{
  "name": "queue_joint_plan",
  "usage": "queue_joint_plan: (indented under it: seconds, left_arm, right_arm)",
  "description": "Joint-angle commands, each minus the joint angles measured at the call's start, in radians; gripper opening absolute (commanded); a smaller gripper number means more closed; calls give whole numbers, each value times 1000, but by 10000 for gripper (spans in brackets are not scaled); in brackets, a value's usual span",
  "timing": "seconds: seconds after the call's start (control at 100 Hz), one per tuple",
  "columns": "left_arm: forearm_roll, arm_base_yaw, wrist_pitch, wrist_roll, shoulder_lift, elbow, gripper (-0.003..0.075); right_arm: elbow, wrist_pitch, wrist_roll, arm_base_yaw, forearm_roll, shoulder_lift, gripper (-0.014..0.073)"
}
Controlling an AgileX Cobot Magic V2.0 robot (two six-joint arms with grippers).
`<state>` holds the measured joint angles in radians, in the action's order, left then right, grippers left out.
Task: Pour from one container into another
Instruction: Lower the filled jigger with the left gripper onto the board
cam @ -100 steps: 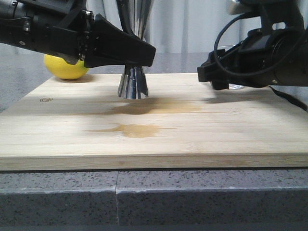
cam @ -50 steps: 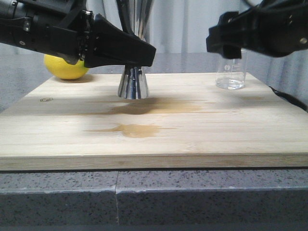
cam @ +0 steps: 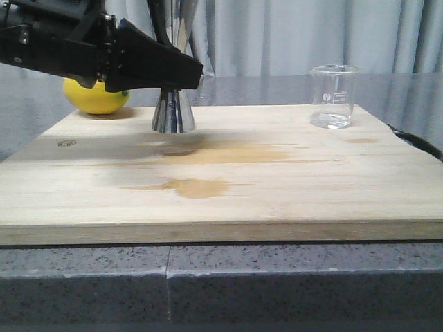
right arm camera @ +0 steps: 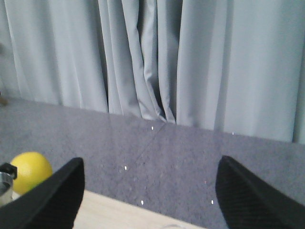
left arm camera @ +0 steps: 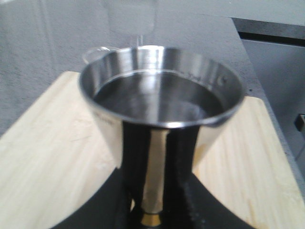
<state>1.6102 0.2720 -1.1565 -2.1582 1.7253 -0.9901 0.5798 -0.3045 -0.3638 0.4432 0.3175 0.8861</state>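
On the wooden board [cam: 277, 187], far left, the left gripper [cam: 173, 72] is clamped on the waist of the steel jigger [cam: 173, 114]. Jigger upright, its lower cone apparently lifted just clear of the board, shadow beneath it. Left wrist view: the jigger [left arm camera: 162, 100] has clear liquid in its upper cup, the thin gold band showing low down between the black fingers [left arm camera: 200, 200].

Glass beaker [cam: 333, 97] stands alone at the board's far right, upright, well apart from the jigger, printed marks faint on its wall. Whether anything remains in it, cannot tell.

Right gripper [right arm camera: 147, 200]: fingers spread wide, nothing between them, facing the grey curtain [right arm camera: 157, 62]; it is out of the front view.

Lemon [cam: 95, 97] sits behind the left arm, at the board's back left corner. Two tan wet patches [cam: 201, 187] mark the board's middle.
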Motion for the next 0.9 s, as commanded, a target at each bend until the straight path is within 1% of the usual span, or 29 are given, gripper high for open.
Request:
queue_joint_plan:
  seconds: [0.0,0.15,0.28,0.44,0.89]
  left_arm:
    - [108,-12,-111,-32,-53,-30,-19]
    - [137,-16,-111,-56,-49,-30,-19]
    - [145,-16,-111,-80,-36,-30,-19]
    - [168,-18,-111,-104,-22,-28,-19]
    - [177,-33,-111,-124,10,-7,-19]
  right_arm:
    - [24,-60,-11,-1,-8,-73,497]
    - [24,-23,-11,-1,-19,-165,497]
    - [24,4,-11,-1,-19,-201,497]
    - [24,8,-11,-1,-20,-206,497]
    - [24,18,-11,-1,-21,-206,497]
